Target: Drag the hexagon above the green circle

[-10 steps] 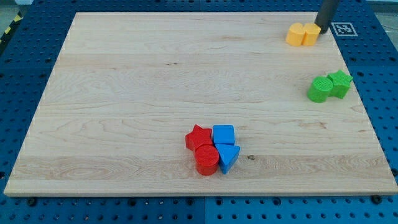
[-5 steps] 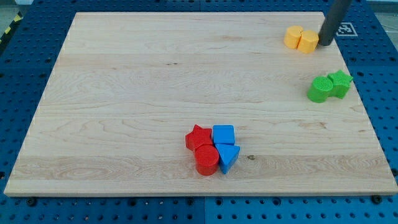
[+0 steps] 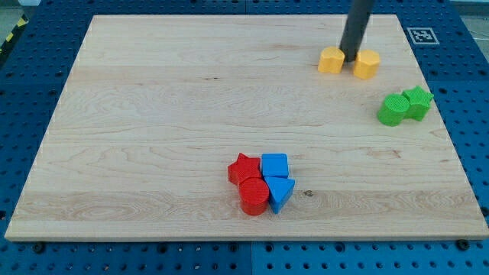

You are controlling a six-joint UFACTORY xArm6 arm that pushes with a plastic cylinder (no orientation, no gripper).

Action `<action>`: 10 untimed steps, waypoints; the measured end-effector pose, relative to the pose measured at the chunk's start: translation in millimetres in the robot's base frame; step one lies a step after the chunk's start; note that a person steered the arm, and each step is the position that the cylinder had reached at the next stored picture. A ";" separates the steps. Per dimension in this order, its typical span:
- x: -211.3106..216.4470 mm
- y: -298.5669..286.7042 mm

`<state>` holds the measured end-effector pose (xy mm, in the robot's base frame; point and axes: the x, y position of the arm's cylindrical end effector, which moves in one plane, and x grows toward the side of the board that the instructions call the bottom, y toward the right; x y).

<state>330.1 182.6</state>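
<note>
**Tip wedged between the two yellow blocks**

Red and blue cluster sits low. Up top, my tip [image 3: 350,59], a bare rod gripping nothing, splits the yellow block [image 3: 331,60] from the yellow hexagon [image 3: 367,64], which lies up-left of the green circle [image 3: 392,111]. Pushing rightward risks overshooting or knocking the green star [image 3: 418,102].

Red [image 3: 249,186] and blue blocks [image 3: 277,179], clustered.

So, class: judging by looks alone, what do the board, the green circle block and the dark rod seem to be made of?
The pale board looks like unvarnished wood: grain lines and a small knot show. The green circle block looks like matte plastic, possibly 3D-printed; fine ridges show faintly. The dark rod, my tip between two yellow blocks, looks smooth and matte; metal or plastic, I cannot tell.
</note>
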 end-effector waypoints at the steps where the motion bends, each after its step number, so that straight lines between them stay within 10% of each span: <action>1: 14.5 13.5; 5: -16.8 24.8; 8: 36.6 50.9; 10: -27.4 44.7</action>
